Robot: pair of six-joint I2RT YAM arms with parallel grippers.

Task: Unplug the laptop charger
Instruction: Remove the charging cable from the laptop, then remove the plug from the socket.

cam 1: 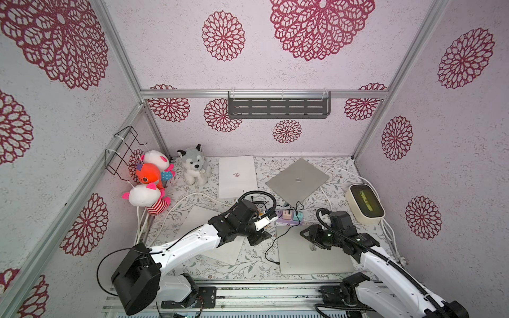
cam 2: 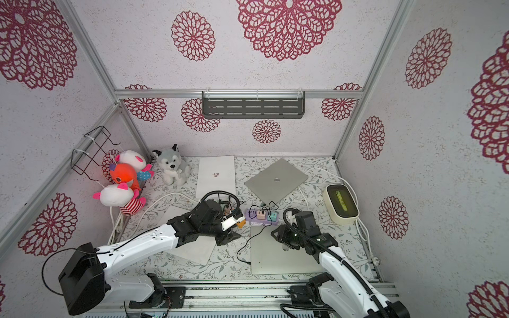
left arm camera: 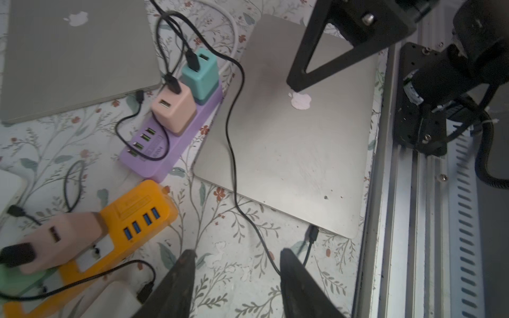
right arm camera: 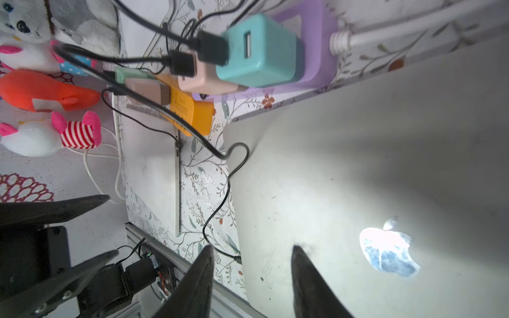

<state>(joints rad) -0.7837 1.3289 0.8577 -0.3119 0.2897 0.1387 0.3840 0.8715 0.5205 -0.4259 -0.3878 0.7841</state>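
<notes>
My left end effector [left arm camera: 237, 253] stands apart and empty above the black charger cable [left arm camera: 234, 176], whose plug [left arm camera: 313, 234] lies on the surface [left arm camera: 209, 220] just beside the silver laptop [left arm camera: 289, 154]. My right end effector [right arm camera: 252, 247], also apart and empty, hovers over that laptop's edge.

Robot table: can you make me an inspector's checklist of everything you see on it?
Surface: flowery cloth, flat, no spills seen.
Job's things: near silver laptop; black cable crosses its lid, plug at its edge, in or out unclear; teal charger and pink charger on the purple power strip.
Clutter: plush toys, other laptops, orange power strip, cream box.
Grippers: left gripper open, gripping nothing; right gripper open, over the near silver laptop.
Cables: white cord leaves the purple power strip.
Surroundings: flowered walls, grey shelf, wire basket.
</notes>
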